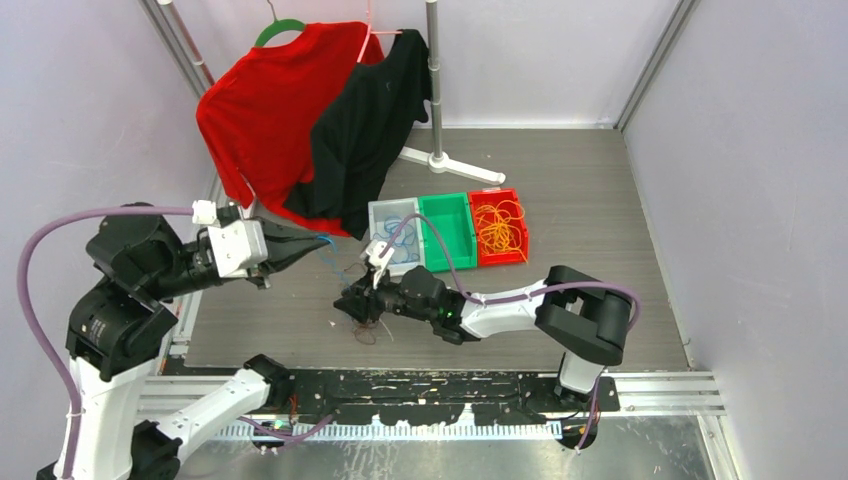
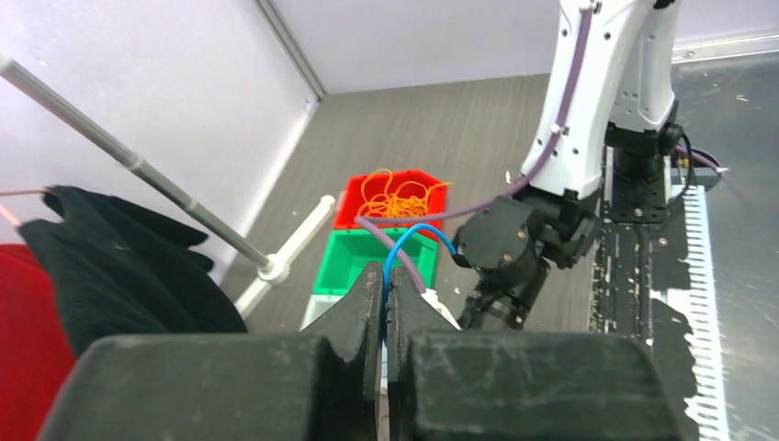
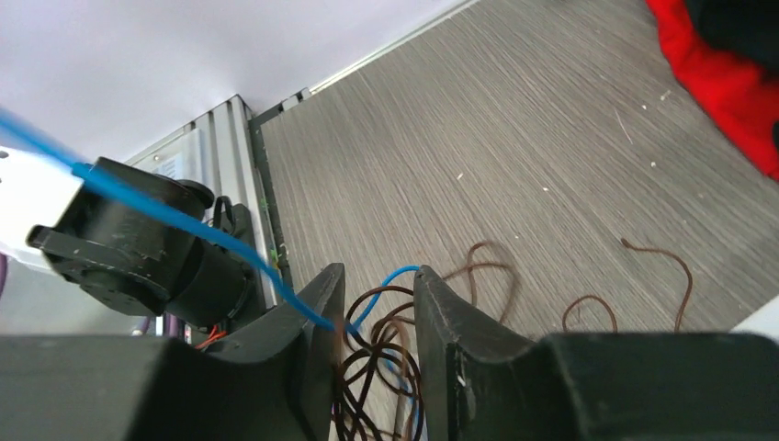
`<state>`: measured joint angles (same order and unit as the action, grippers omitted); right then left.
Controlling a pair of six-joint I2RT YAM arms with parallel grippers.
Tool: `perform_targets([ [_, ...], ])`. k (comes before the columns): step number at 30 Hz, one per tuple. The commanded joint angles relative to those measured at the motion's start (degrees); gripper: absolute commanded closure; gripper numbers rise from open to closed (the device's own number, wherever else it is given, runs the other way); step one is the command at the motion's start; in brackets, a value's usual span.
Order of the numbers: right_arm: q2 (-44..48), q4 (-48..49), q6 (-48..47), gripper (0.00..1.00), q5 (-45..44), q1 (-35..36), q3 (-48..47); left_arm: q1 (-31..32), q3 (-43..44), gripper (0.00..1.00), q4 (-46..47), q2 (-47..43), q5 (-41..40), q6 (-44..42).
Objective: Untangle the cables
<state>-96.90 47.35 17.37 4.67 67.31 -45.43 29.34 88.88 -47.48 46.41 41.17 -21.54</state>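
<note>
Left gripper (image 2: 386,276): jaws together, clamped on blue cable (image 2: 415,230), held raised above table (image 1: 600,230). The cable runs down from there to right gripper (image 3: 377,287).

Right gripper: low over table, jaws apart. The blue cable and dark brown cables (image 3: 381,363) pass btwn them (blue touches one finger's inner face). The brown tangle lies on table under and beside this gripper, w/ one loose brown strand lying apart.

Orange cables (image 1: 499,228): in red bin (image 1: 498,193), next to green bin (image 1: 447,215).

Rail sticker (image 3: 184,156): too blurred to read.
</note>
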Motion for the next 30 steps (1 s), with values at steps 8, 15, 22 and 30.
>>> perform_targets([
  [8,-6.51,14.34,8.63,0.61,-5.47,-0.25,4.02,-0.08,12.05,1.00,9.53,4.17,-6.01,-10.25],
  [15,-9.51,15.12,11.82,0.61,-6.45,-0.18,4.18,-0.06,14.36,1.00,19.44,4.83,-10.07,-18.74],
  [22,-10.22,12.71,12.66,0.54,-9.58,0.17,4.52,-0.10,11.05,1.00,40.20,4.49,-17.12,-26.04],
  [30,-9.90,12.07,13.71,0.48,-10.75,0.59,5.68,-0.08,14.65,1.00,48.78,6.54,-18.52,-27.77],
])
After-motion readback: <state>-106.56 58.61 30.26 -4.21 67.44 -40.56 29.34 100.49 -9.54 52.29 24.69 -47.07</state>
